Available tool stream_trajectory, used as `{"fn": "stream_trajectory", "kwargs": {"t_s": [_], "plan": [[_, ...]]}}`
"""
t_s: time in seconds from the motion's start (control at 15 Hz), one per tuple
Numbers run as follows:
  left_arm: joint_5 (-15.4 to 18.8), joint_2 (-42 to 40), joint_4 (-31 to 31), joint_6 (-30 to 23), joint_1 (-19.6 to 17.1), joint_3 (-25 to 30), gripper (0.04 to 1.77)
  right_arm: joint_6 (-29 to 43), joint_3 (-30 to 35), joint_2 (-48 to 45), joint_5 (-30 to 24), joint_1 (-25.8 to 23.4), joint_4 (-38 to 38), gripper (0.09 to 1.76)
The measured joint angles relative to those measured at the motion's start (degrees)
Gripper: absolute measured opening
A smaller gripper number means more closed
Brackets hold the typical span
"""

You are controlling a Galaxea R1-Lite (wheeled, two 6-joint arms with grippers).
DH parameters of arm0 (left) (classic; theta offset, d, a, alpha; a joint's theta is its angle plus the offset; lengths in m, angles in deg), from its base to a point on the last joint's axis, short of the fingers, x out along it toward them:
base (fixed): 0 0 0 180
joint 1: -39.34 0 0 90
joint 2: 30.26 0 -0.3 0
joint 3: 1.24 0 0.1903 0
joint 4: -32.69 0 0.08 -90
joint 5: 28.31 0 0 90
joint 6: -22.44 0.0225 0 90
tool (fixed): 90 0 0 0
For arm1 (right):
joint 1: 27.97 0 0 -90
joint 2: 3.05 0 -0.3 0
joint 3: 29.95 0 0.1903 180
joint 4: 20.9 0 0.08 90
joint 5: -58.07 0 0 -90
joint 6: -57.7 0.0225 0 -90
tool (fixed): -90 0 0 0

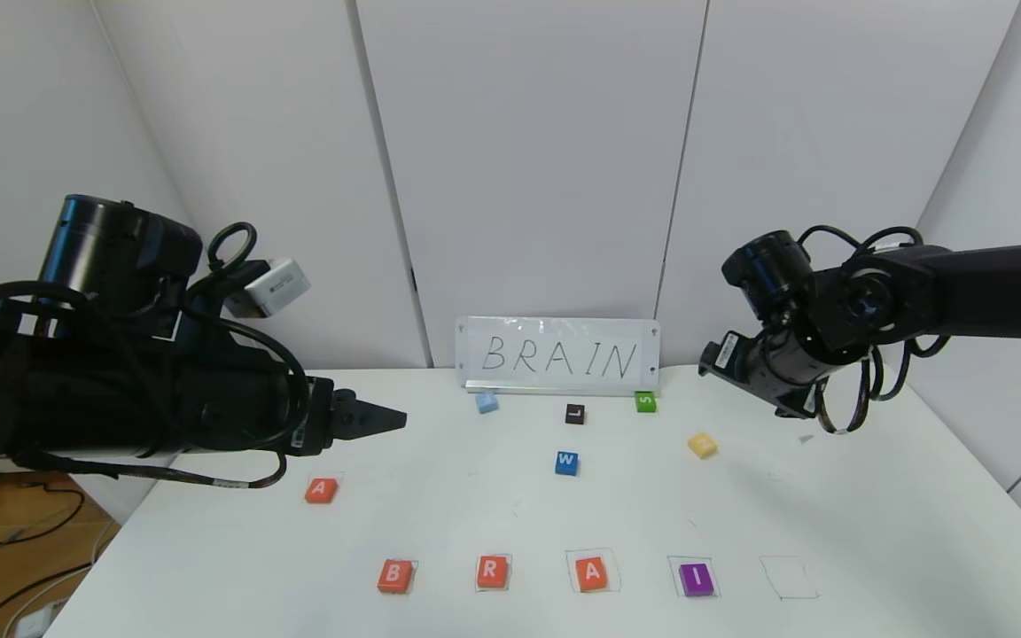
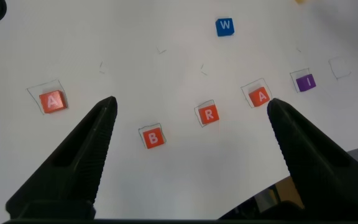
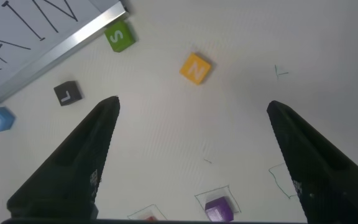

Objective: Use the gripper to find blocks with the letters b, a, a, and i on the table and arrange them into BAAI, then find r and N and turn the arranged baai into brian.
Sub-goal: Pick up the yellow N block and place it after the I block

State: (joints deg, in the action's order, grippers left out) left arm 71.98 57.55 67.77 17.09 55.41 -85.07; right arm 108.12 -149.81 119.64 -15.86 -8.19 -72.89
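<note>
Both end effectors hang open over my counter (image 1: pixel 874 532), holding nothing: left end effector (image 1: pixel 391 416) above the spare A (image 1: pixel 321 490), right end effector (image 3: pixel 194 118) above N (image 1: pixel 703 445). Along the near edge I see B (image 1: pixel 394 576), R (image 1: pixel 492 571), A (image 1: pixel 592 574), I (image 1: pixel 697 579) sitting in drawn squares.
</note>
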Motion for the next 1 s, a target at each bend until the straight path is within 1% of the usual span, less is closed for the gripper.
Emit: {"fn": "stream_trajectory", "kwargs": {"t_s": [0.33,0.53,0.73,1.0], "plan": [[0.05,0.52,-0.01,0.56,-0.61,-0.11,1.72,6.75,-3.04,6.89,-0.17,0.44,-0.28,1.71],[0.09,0.78,-0.12,0.65,-0.77,-0.11,1.72,9.74,-5.81,9.9,-0.23,0.3,-2.17,1.71],[-0.06,0.96,-4.08,0.68,-0.8,0.71,1.72,12.36,-8.63,12.09,-0.26,0.24,-4.16,1.71],[-0.06,1.19,-4.52,0.82,-1.05,1.27,1.72,13.98,-11.08,14.36,-0.23,0.33,-5.83,1.71]]}}
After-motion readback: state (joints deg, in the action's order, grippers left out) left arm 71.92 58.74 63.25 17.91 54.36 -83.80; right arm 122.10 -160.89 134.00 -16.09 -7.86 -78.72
